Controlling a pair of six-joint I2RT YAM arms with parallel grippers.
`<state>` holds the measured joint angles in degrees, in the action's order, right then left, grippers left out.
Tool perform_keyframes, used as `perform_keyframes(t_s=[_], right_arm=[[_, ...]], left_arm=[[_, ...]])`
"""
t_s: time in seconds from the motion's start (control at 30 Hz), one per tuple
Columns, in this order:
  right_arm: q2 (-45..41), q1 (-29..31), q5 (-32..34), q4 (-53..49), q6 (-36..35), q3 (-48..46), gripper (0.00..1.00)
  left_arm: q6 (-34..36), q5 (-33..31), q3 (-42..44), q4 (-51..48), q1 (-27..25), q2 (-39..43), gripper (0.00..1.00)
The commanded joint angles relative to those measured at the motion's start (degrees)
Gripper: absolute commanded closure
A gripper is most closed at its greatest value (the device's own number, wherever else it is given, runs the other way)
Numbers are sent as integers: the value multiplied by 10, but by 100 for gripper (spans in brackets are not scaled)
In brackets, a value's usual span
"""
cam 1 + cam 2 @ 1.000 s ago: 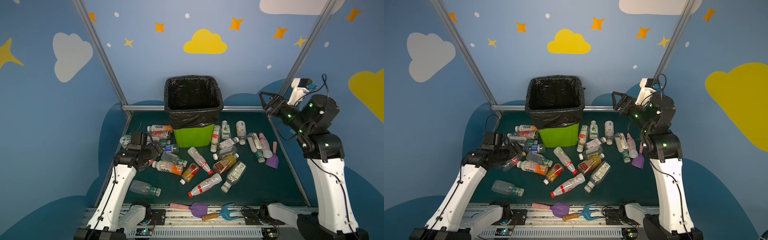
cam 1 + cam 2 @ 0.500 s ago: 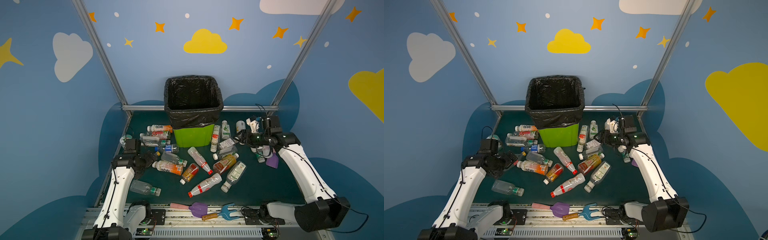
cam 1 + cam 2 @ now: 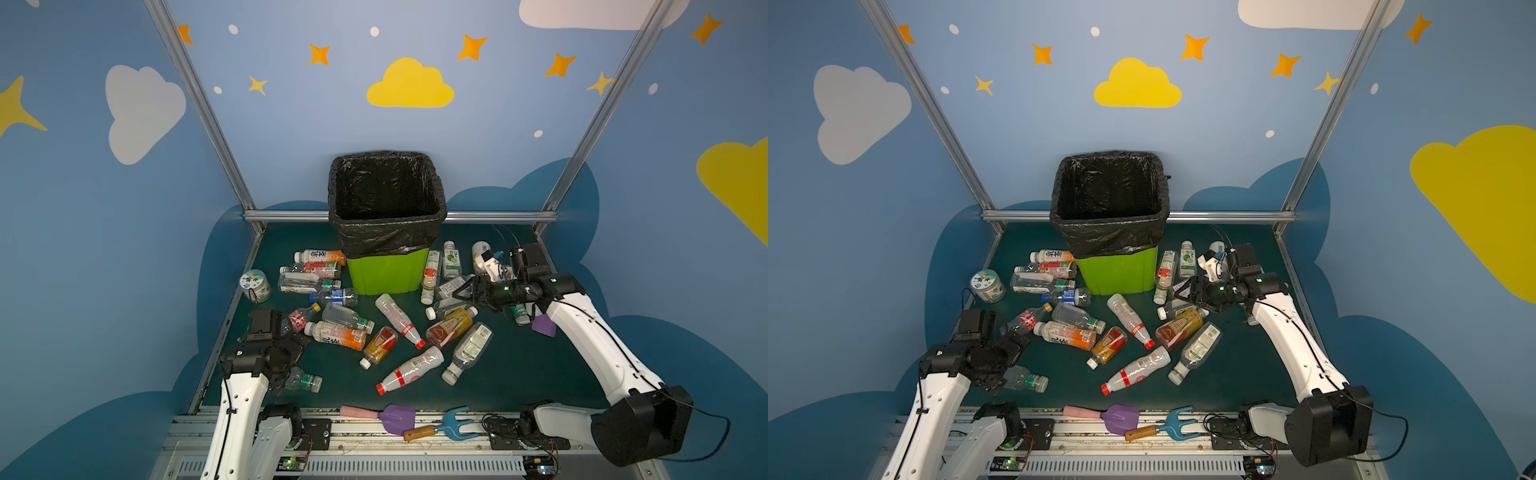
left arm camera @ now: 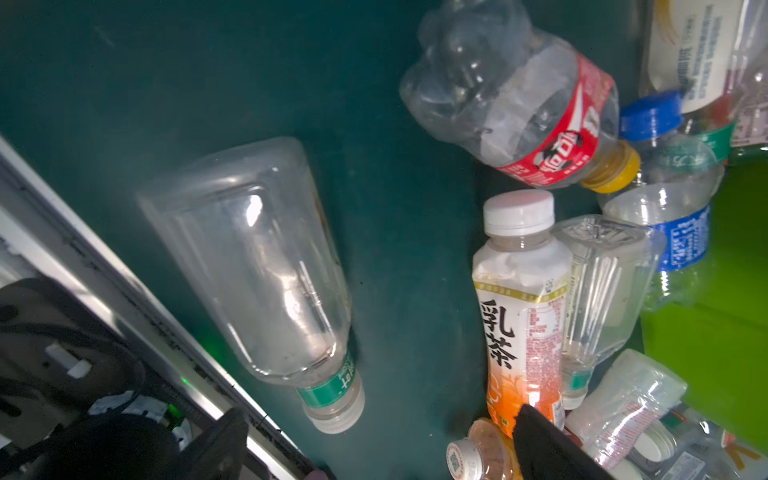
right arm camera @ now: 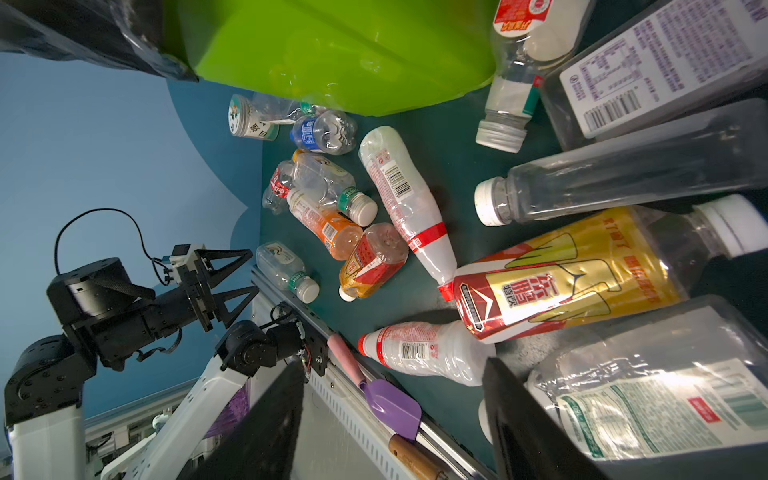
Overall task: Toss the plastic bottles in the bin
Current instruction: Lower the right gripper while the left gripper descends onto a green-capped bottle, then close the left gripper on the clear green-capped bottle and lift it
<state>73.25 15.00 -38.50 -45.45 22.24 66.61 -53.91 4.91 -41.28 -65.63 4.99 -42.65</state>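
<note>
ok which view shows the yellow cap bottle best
The left wrist view: the yellow-capped bottle is close, red label and dented clear body sharp. Both top views show it small. The right wrist view shows it distant, partly hidden.

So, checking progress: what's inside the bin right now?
Only the black bag shows inside the bin; nothing else visible. Its bottom is hidden behind the front rim, in shadow.

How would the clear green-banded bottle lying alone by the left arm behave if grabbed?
The clear bottle looks empty, so probably light. Its see-through walls may dent when squeezed. Lying sideways, it might roll if nudged.
</note>
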Motion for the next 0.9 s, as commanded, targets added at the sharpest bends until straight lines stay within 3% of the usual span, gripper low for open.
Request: perform_keyframes(t_s=[0.0, 0.4, 0.87], right_arm=[[7, 2, -37, 1, -20, 6, 33], [3, 2, -77, 12, -17, -6, 33], [1, -3, -76, 12, -12, -11, 33]], left_arm=[[-31, -42, 11, -41, 2, 0, 2], [-82, -28, 64, -9, 4, -10, 5], [-68, -13, 98, 47, 19, -68, 11]])
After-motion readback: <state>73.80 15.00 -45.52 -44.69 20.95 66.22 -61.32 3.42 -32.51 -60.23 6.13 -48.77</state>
